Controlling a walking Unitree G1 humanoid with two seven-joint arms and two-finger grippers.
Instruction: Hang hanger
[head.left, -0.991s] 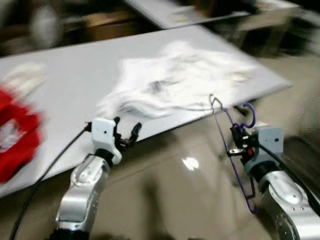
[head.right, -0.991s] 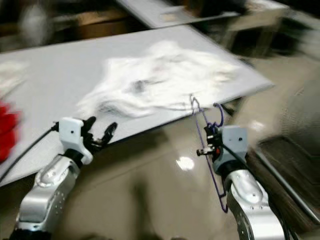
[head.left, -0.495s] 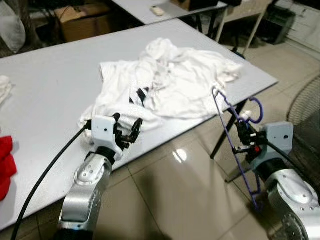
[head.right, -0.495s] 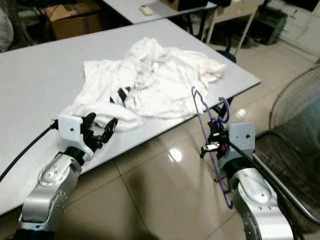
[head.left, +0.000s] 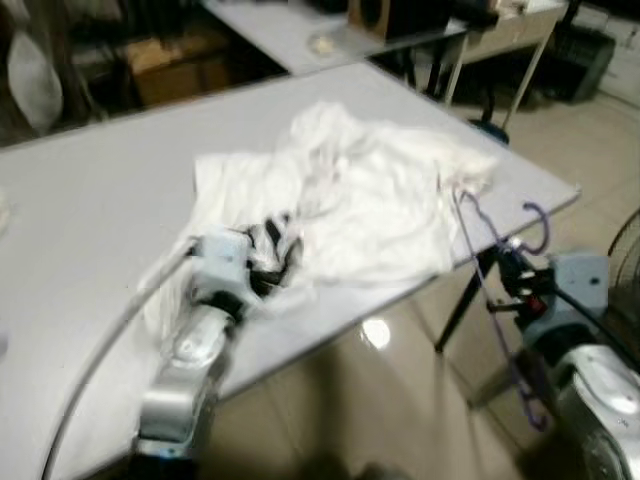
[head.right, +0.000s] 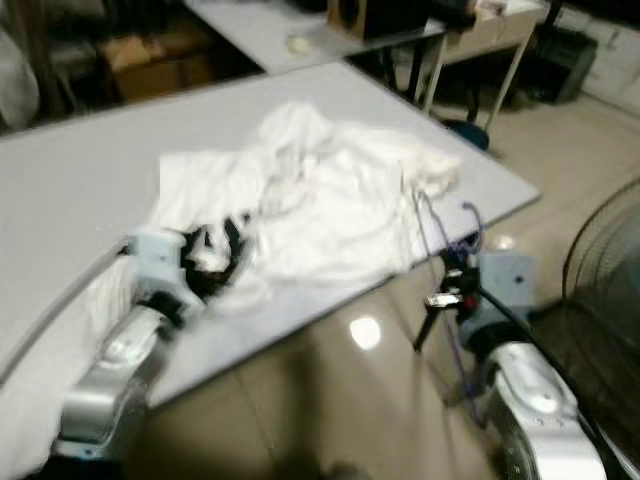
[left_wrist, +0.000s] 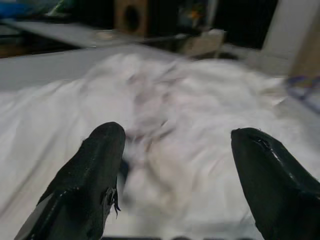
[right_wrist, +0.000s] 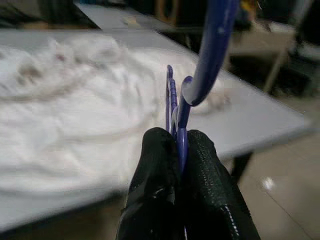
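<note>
At table edge (head.left: 560, 190), your right gripper (right_wrist: 179, 150) was clamped on purple hanger (head.left: 500, 290), held upright clear of floor. Your left gripper (left_wrist: 175, 170) was spread wide, empty, over white garment (head.left: 370, 200), likely for grabbing it.

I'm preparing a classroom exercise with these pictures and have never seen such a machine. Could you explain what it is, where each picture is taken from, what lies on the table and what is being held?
This is a humanoid robot with two silver arms, each ending in a gripper of two long black fingers. Two pictures come from cameras on its head, looking down at the scene. The other two come from cameras on its wrists, looking along the fingers.

A crumpled white cloth garment lies on a long grey table. The left gripper has its fingers open, right at the garment's near edge. The right gripper is shut on a thin purple wire hanger, holding it upright beside the table's corner, above the shiny tiled floor.
</note>
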